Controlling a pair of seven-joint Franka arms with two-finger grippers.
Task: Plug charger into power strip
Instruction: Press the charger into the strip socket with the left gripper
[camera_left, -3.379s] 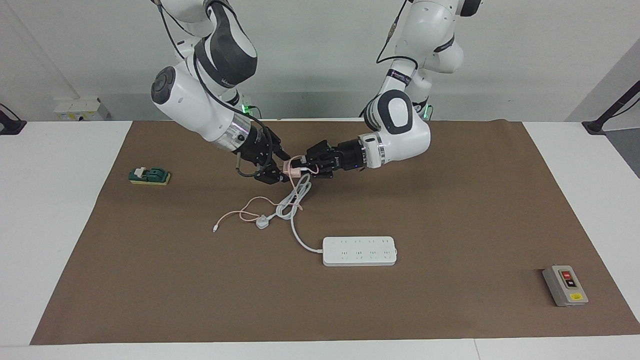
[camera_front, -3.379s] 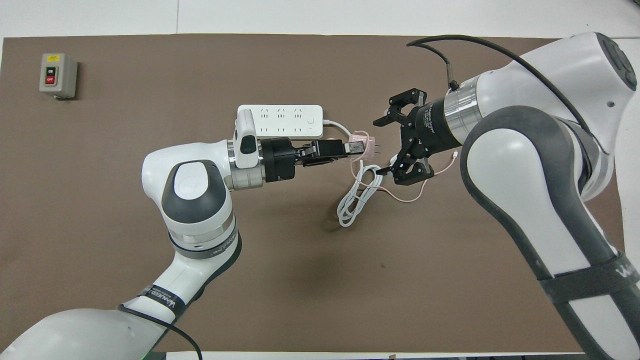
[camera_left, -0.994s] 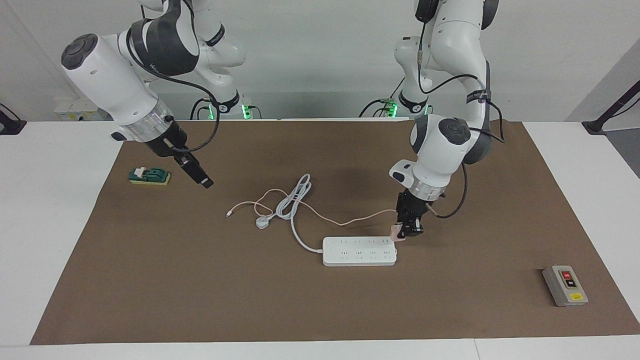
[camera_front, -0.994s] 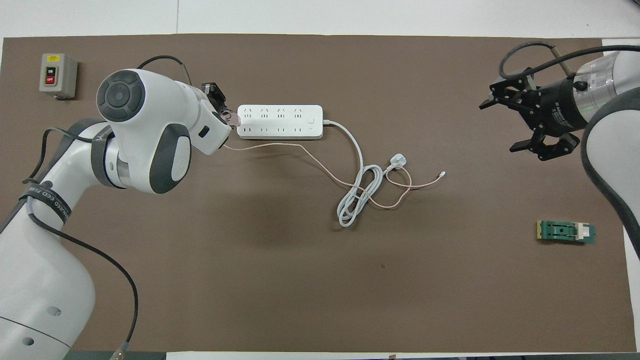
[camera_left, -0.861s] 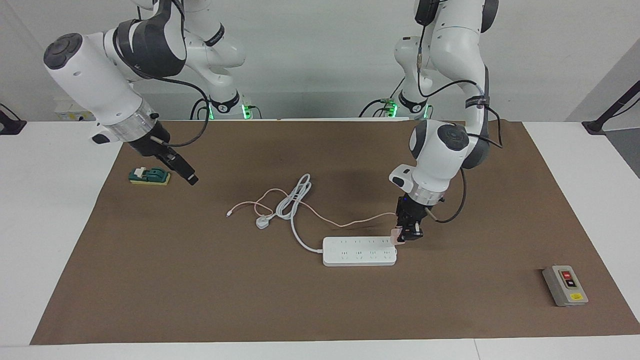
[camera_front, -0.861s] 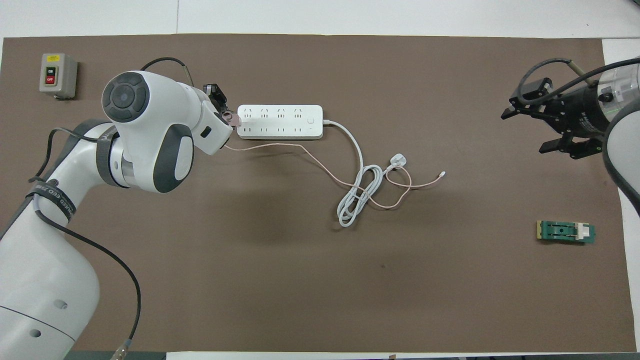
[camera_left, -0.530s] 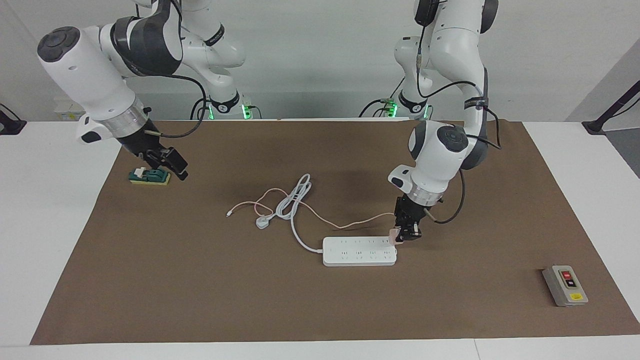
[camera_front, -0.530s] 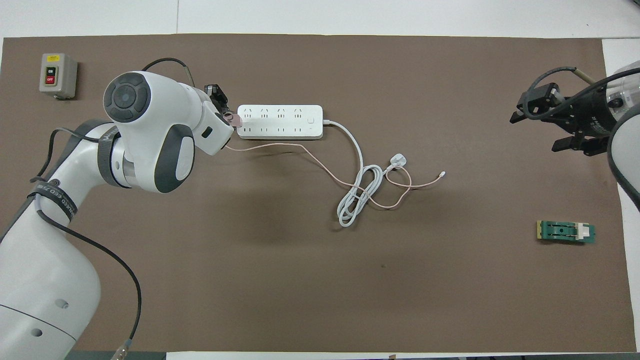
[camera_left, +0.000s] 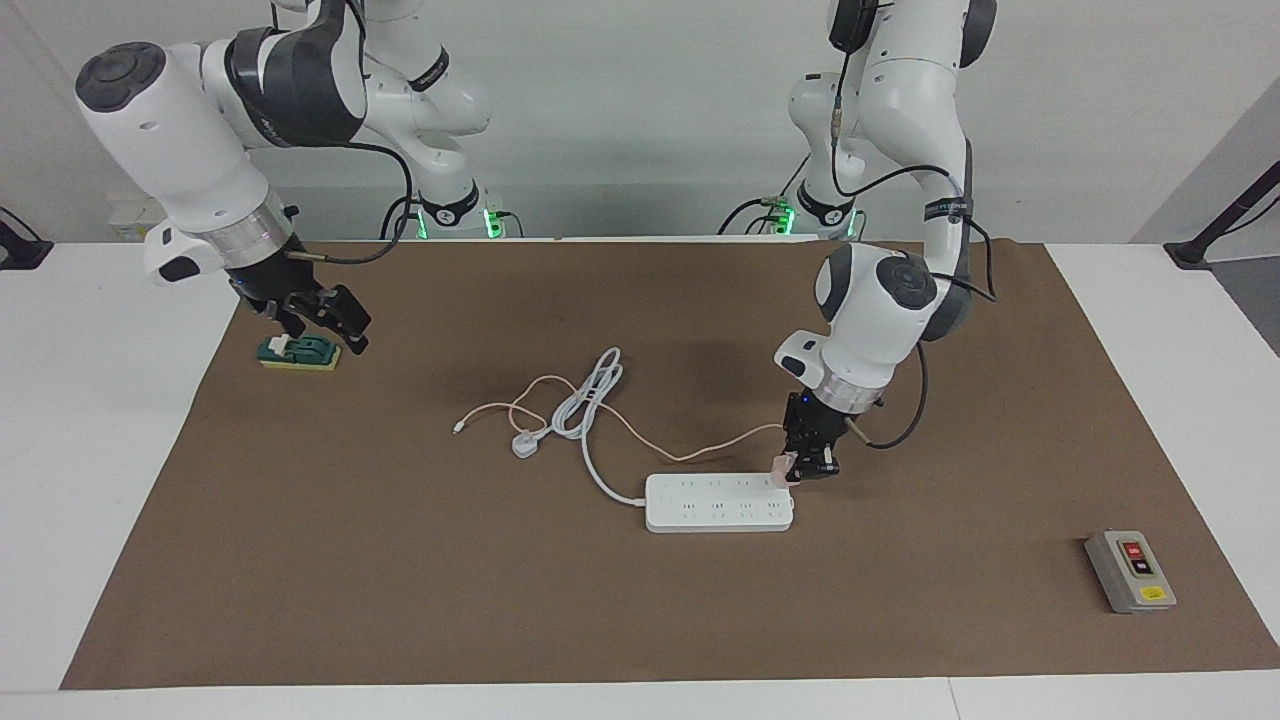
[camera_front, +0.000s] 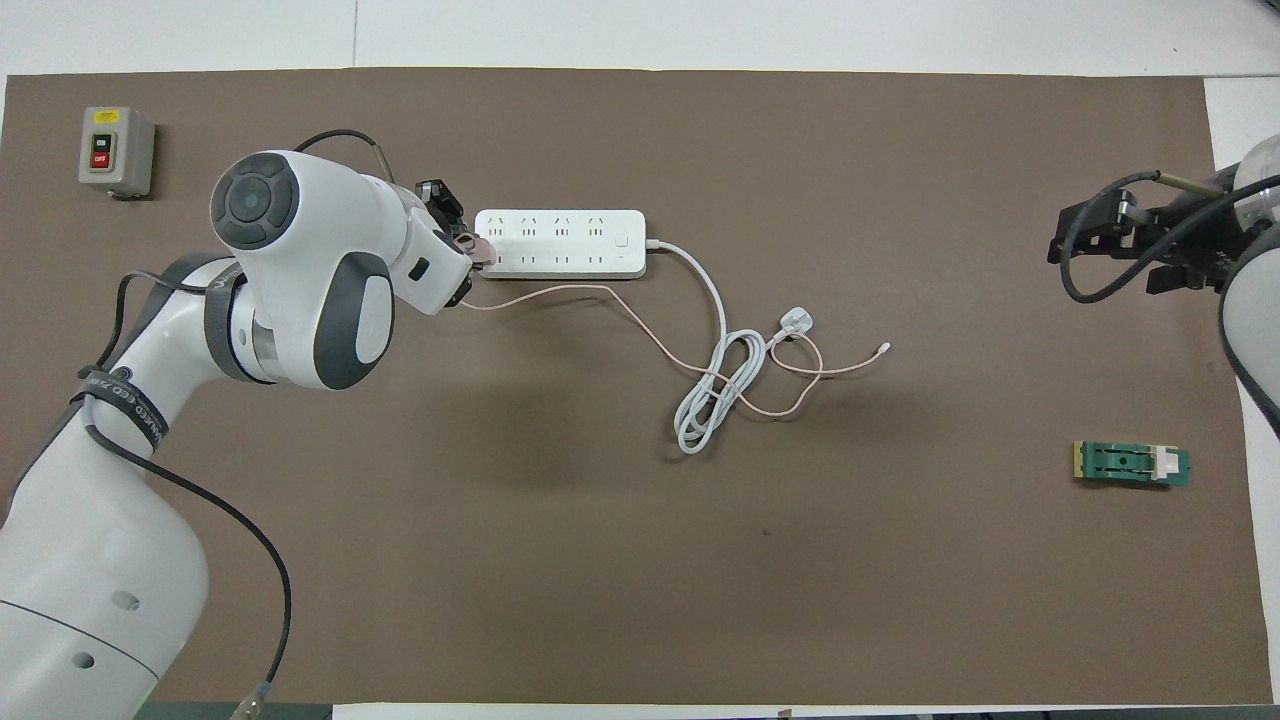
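The left end effector (camera_left: 806, 466) is clenched on the pink charger (camera_left: 781, 472), holding it at the end of the white power strip (camera_left: 718, 502) toward the left arm's end of the tabletop (camera_left: 1130, 330). Its thin pink cable (camera_left: 640, 437) trails away across the brown mat. The right end effector (camera_left: 318, 322), fingers released, hovers just over a small green block (camera_left: 299, 352).

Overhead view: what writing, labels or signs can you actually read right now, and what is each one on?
"OFF": red button of the grey switch box.
Yellow label on top of that switch box: too small to read.
Band on the left arm: lettering only partly legible, not readable as a whole.
Power strip: socket markings only, no readable text.
Green block: no text visible.
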